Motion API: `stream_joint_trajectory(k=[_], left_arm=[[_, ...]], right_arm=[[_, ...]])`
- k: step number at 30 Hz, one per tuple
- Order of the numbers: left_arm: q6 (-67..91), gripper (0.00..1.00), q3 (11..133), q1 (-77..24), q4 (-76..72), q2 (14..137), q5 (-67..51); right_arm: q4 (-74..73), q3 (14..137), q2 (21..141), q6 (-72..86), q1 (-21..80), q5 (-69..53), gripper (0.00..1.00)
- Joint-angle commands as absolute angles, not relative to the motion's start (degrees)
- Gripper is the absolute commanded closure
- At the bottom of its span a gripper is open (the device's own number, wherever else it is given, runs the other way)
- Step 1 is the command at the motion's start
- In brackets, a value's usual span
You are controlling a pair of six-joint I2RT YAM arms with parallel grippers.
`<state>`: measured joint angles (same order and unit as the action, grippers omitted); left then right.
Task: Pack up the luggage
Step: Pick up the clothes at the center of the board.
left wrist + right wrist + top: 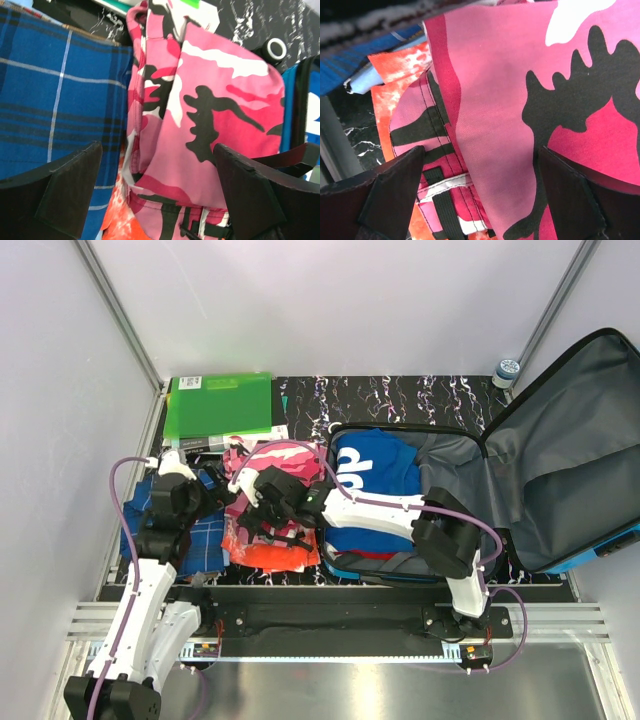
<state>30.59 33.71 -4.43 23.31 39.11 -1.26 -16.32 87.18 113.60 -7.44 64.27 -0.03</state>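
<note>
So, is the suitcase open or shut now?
Open. The suitcase has its lid swung back, grey lining showing, and a blue shirt lies inside.

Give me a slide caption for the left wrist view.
Open left claw framing a pink camouflage garment, with blue plaid cloth beside it.

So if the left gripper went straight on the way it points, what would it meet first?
Probably the pink camouflage garment, lying squarely between the open fingers of the left gripper; how close is unclear.
</note>
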Motion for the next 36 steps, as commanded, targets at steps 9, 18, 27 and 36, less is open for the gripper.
stream_joint_trajectory(k=[9, 18, 27, 36], left_arm=[[31.29, 0.01, 37.09, -5.19, 17.49, 38.76, -4.75], [31.99, 0.01, 41.22, -2.73, 20.13, 42.01, -0.26], [33.84, 0.01, 40.78, 5.80, 19.25, 44.74, -4.13], [32.70, 0.01, 41.57, 6.59, 20.65, 43.33, -6.33]], right_arm=[[-18.28, 82.00, 114.08, -9.75, 70.66, 13.17, 0.00], [-17.93, 79.81, 114.87, -11.34, 72.16, 18.19, 0.00], [-16.52, 77.08, 113.46, -12.30, 72.42, 19.77, 0.00], [-16.00, 79.18, 118.20, -13.19, 72.25, 27.50, 0.00]])
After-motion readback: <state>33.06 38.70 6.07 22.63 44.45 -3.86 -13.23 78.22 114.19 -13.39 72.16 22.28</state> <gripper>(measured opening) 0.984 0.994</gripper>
